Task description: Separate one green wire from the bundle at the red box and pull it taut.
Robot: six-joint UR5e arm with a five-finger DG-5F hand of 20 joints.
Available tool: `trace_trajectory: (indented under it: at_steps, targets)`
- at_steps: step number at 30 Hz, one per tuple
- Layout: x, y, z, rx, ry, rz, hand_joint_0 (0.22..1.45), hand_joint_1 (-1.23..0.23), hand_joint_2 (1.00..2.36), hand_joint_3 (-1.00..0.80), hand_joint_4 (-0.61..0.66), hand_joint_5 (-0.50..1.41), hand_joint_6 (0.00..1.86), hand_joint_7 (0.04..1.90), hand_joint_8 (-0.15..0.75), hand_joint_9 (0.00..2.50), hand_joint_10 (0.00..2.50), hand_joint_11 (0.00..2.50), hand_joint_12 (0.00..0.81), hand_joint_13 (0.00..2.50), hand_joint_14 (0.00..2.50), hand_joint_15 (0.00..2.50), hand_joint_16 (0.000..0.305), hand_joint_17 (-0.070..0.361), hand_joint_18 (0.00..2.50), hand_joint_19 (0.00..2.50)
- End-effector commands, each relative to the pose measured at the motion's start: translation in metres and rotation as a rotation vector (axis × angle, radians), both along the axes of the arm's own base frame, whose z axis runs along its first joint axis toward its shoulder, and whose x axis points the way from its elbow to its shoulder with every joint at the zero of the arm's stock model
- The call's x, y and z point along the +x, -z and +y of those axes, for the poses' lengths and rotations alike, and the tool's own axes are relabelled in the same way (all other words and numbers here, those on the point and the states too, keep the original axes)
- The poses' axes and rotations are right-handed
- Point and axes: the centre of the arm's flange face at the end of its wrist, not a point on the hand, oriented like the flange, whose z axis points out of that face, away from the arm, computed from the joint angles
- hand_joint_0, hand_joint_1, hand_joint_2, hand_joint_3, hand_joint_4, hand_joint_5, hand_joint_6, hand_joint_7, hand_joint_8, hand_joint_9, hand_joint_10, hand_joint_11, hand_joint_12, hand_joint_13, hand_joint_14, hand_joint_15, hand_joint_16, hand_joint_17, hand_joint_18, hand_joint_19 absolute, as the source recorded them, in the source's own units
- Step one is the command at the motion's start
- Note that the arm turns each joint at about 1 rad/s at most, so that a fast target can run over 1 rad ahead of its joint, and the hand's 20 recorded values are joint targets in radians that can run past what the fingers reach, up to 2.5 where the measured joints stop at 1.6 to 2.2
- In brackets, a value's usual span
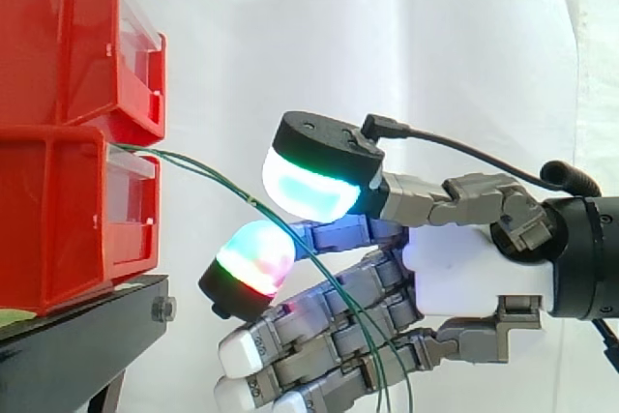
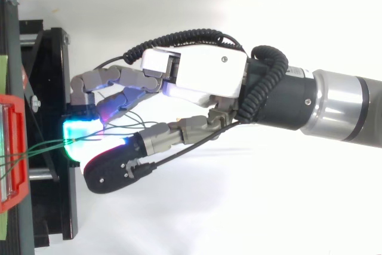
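Side view: 2 red bins [image 1: 68,45] sit stacked on a black stand [image 1: 77,326] at the left, before a white curtain [image 1: 387,36]. The green wires [image 1: 232,188] leave the top front edge of the lower bin, arc slackly rightward and down, and cross the hand [image 1: 464,273], which reaches in level from the right. Whether the hand has hold of any wire cannot be told. In the top view the green wires [image 2: 36,150] run from the bin's front over the stand and in under the hand [image 2: 203,76].
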Motion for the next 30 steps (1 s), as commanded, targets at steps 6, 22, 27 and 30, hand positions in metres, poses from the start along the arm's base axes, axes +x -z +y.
trace_trajectory:
  at_steps: [6, 22, 27, 30]
  targets:
    - [0.001, 0.0, -0.004, -0.001, 0.0, -0.004, 0.56, -0.51, 1.01, -0.44, 0.23, -0.12, 0.53, 1.4, 0.325, 0.73, 0.01, 0.36, 0.373, 0.65, 0.01, 0.19, 0.062, 0.139, 0.66, 0.32]
    - [-0.005, 0.019, -0.013, 0.004, 0.007, -0.039, 0.57, -0.55, 1.01, -0.42, 0.21, -0.12, 0.5, 1.38, 0.325, 0.73, 0.01, 0.36, 0.371, 0.66, 0.01, 0.19, 0.061, 0.137, 0.66, 0.32]
    - [-0.005, 0.019, -0.015, 0.003, 0.006, -0.04, 0.57, -0.55, 1.01, -0.42, 0.21, -0.11, 0.5, 1.41, 0.324, 0.73, 0.01, 0.36, 0.37, 0.66, 0.01, 0.19, 0.061, 0.136, 0.66, 0.32]
    - [-0.005, 0.019, -0.017, 0.002, 0.006, -0.04, 0.57, -0.55, 1.01, -0.42, 0.22, -0.11, 0.5, 1.44, 0.325, 0.73, 0.01, 0.36, 0.371, 0.66, 0.01, 0.19, 0.061, 0.136, 0.66, 0.32]
